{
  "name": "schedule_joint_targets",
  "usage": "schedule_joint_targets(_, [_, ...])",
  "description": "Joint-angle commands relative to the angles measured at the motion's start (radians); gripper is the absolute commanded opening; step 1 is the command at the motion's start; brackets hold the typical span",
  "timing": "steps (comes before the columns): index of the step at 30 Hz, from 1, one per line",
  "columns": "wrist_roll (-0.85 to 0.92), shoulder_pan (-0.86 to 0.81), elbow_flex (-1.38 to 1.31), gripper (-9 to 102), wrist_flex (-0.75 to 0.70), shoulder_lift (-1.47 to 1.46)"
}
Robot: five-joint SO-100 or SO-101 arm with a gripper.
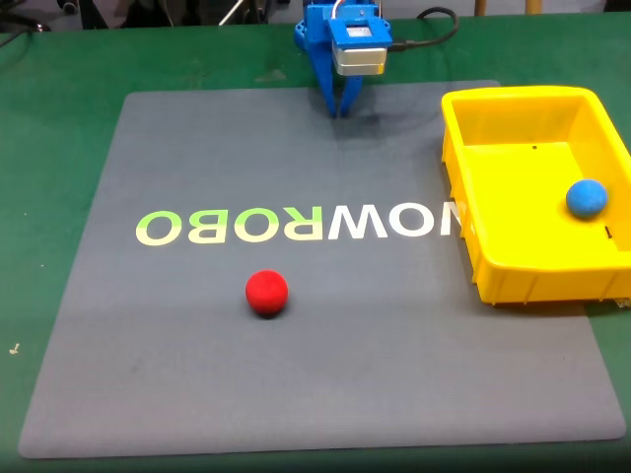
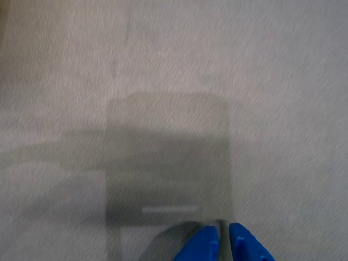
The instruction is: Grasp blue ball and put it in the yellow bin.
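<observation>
Gripper (image 1: 341,110) rests pressed together, holding nothing, at the grey mat's (image 1: 197,374) far edge, since the blue ball (image 1: 586,198) already lies in the yellow bin (image 1: 532,280)

Even overhead light, fixed view slightly soft with short shadows beneath objects; wrist view blurred, a boxy shadow cast on the grey mat (image 2: 272,81) above the fingers (image 2: 204,247).
</observation>
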State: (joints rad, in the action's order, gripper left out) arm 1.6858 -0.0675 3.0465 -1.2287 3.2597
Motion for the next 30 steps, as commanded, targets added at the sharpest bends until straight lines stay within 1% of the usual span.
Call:
schedule_joint_targets(1, [0.005,-0.002,0.035,0,-0.075,0.061])
schedule_joint_targets(6, [-0.009,-0.025,0.052,0,-0.149,0.063])
schedule_joint_targets(30, [0.008,-0.034,0.052,0,-0.152,0.055])
